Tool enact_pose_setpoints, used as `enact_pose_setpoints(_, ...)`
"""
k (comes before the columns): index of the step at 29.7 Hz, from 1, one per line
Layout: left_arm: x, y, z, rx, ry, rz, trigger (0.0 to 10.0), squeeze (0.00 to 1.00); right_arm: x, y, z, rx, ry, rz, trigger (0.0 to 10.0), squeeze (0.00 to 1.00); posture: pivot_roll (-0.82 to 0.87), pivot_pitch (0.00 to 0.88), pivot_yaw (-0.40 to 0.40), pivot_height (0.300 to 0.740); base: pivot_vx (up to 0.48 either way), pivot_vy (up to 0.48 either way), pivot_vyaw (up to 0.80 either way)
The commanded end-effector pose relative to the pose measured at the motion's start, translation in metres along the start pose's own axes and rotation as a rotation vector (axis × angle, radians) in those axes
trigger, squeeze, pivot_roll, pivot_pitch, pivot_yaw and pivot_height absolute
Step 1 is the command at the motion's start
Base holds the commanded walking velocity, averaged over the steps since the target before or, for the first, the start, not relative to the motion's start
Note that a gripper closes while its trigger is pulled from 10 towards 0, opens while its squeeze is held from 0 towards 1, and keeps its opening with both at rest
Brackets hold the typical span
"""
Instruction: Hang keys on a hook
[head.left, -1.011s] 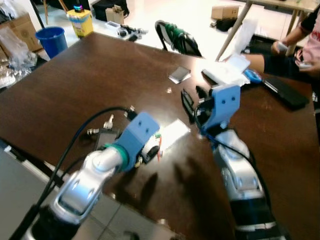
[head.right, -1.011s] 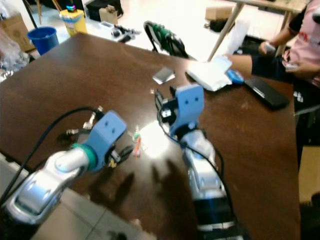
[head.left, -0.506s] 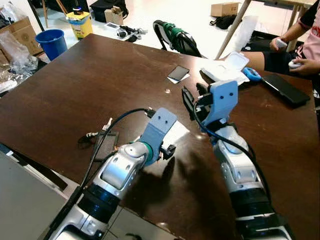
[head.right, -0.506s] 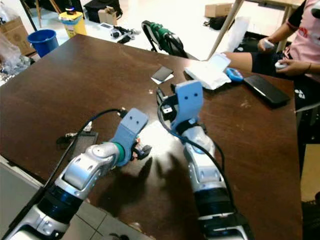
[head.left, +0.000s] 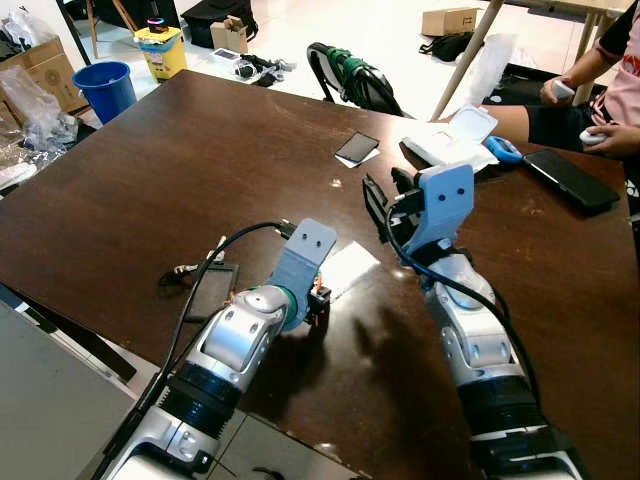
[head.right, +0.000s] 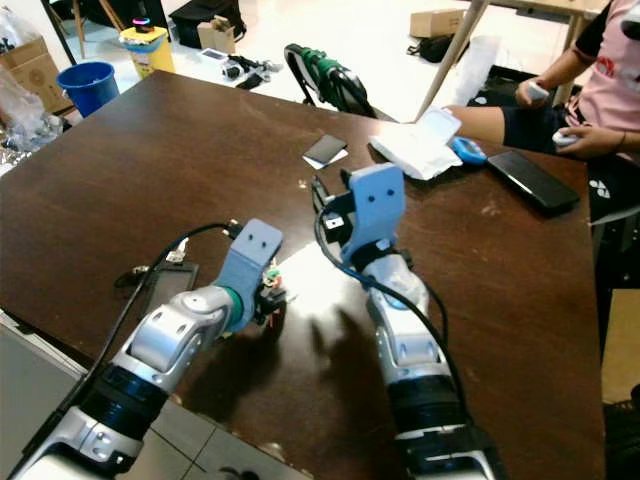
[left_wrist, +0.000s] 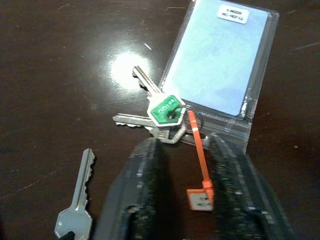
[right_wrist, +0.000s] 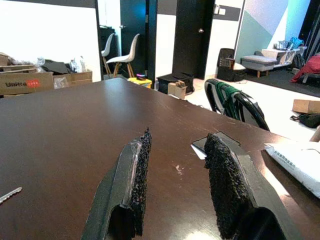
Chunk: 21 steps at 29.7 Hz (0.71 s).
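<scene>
Change: my left gripper (left_wrist: 182, 165) has dropped low over the keys (left_wrist: 162, 117), closer than a moment ago.
Jaws: left open, astride the orange tag (left_wrist: 200, 165); right gripper (right_wrist: 175, 175) open, idle, raised at 1 o'clock.
Keys: flat on the table (head.left: 150, 180), touching the card (left_wrist: 215, 62)'s edge.
Meaning: pickup is next, I judge; no hook visible.

Hidden and cut off
Card (left_wrist: 212, 60) label too small to read; lone key (left_wrist: 77, 202) head cut by the frame's edge.

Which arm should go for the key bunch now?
Left. The left gripper hangs open just over the key bunch, straddling its orange tag. The right gripper is raised, aimed across the table.
</scene>
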<state>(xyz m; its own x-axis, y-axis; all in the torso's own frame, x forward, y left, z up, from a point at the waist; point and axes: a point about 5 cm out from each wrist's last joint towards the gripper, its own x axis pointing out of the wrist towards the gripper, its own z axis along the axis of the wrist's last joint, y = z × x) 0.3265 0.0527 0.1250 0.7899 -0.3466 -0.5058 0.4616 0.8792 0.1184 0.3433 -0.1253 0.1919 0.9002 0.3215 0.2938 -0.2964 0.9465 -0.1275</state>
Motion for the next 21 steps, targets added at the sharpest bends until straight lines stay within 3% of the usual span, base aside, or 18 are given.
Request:
enact_pose_setpoints(1,0.001,0.006,-0.008,-0.011,0.032,0.021,0.5,0.00,0.001,0.002,0.000,0.002,-0.003,0.007,10.0,0.00,0.12,0.005,0.141,0.740,0.000,0.000,0.00)
enact_pose_setpoints(3,0.001,0.006,-0.008,-0.011,0.032,0.021,0.5,0.00,0.001,0.002,0.000,0.002,-0.003,0.007,10.0,0.00,0.12,0.005,0.141,0.740,0.000,0.000,0.00)
enact_pose_setpoints(4,0.001,0.008,-0.008,-0.016,0.034,0.027,0.0,0.00,0.001,0.002,-0.001,0.003,-0.004,0.008,10.0,0.00,0.12,0.005,0.139,0.740,0.000,0.000,0.00)
enact_pose_setpoints(17,-0.004,0.018,-0.007,0.017,0.014,0.071,0.0,0.00,0.002,0.003,-0.001,0.004,-0.006,0.008,10.0,0.00,0.12,0.006,0.140,0.740,0.000,0.000,0.00)
enact_pose_setpoints(18,-0.011,0.027,0.003,0.056,-0.063,0.129,0.0,0.00,0.002,0.002,0.000,0.003,-0.008,0.007,10.0,0.00,0.12,0.014,0.136,0.740,0.000,0.000,0.00)
enact_pose_setpoints(20,-0.011,0.027,0.003,0.056,-0.063,0.129,0.0,0.00,0.002,0.002,0.000,0.003,-0.008,0.007,10.0,0.00,0.12,0.014,0.136,0.740,0.000,0.000,0.00)
enact_pose_setpoints(21,-0.026,0.034,0.025,0.052,-0.215,0.178,10.0,0.00,0.002,0.003,0.002,0.003,-0.015,0.009,10.0,0.00,0.13,0.020,0.131,0.740,0.000,0.000,0.00)
